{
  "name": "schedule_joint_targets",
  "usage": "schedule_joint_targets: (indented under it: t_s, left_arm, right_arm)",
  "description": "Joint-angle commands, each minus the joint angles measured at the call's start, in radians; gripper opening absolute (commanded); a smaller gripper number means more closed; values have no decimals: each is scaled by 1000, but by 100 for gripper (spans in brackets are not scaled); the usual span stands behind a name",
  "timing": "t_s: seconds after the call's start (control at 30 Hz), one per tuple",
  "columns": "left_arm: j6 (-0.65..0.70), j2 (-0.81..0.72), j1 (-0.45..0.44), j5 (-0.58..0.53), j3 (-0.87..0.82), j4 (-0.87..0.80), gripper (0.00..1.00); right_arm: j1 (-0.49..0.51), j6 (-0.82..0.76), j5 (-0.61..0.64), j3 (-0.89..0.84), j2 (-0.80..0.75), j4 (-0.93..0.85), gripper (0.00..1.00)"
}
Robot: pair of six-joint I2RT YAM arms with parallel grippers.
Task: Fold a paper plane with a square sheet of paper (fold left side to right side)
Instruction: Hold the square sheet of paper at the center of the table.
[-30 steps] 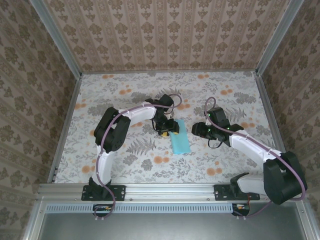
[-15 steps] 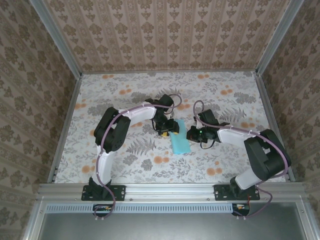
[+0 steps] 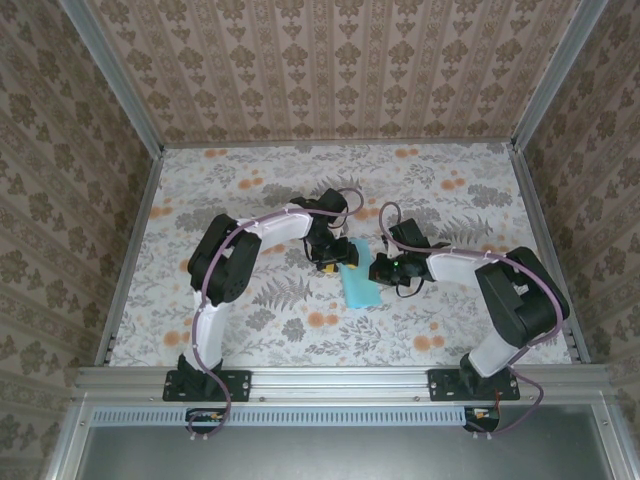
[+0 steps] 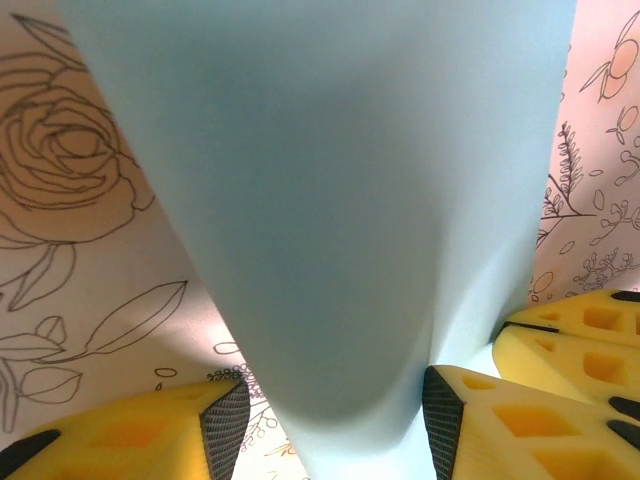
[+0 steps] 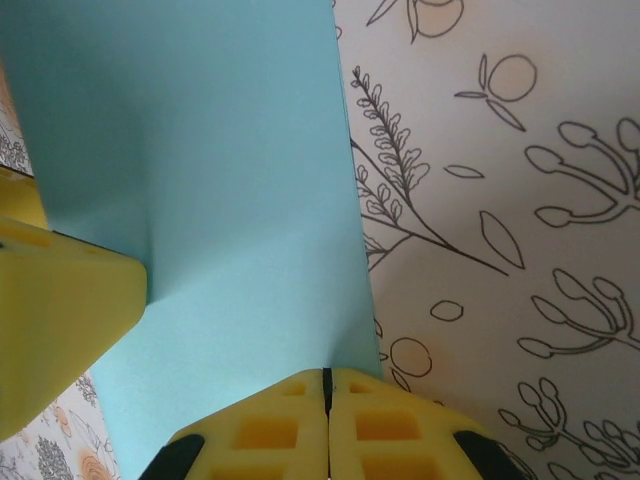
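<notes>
The square sheet of paper (image 3: 360, 286) is a narrow turquoise strip lying on the floral table (image 3: 450, 190) between both grippers. My left gripper (image 3: 330, 262) is at the strip's upper left. In the left wrist view its jaws (image 4: 335, 420) stand apart astride a raised, curved roll of the paper (image 4: 340, 200); the right pad touches it and the left pad is a sliver clear. My right gripper (image 3: 378, 268) is shut, its joined tips (image 5: 326, 375) resting on the paper (image 5: 200, 180) just inside its right edge. Nothing shows between its fingers.
Patterned walls (image 3: 330, 70) enclose the table on three sides, and a metal rail (image 3: 340, 380) runs along the near edge. The left gripper's yellow finger (image 5: 60, 300) sits close to the right gripper's tips. Bare cloth lies right of the paper (image 5: 500, 250).
My right arm swung left from the table's right half to the paper's right edge, and its jaws closed. The left gripper and the paper stayed put.
</notes>
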Motion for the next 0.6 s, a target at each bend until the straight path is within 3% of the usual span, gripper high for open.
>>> schedule_joint_targets:
  t_s: [0.0, 0.2, 0.43, 0.57]
  left_arm:
    - [19, 115, -37, -2, -36, 208, 55]
    - [47, 55, -31, -19, -33, 187, 57]
    - [112, -140, 3, -85, -83, 188, 67]
    - [146, -244, 11, -92, -130, 202, 66]
  right_arm:
    - [6, -21, 31, 15, 27, -67, 7]
    - [6, -27, 52, 4, 41, -99, 7]
    - [8, -26, 64, -3, 53, -115, 7]
    - [8, -28, 68, -1, 54, -123, 7]
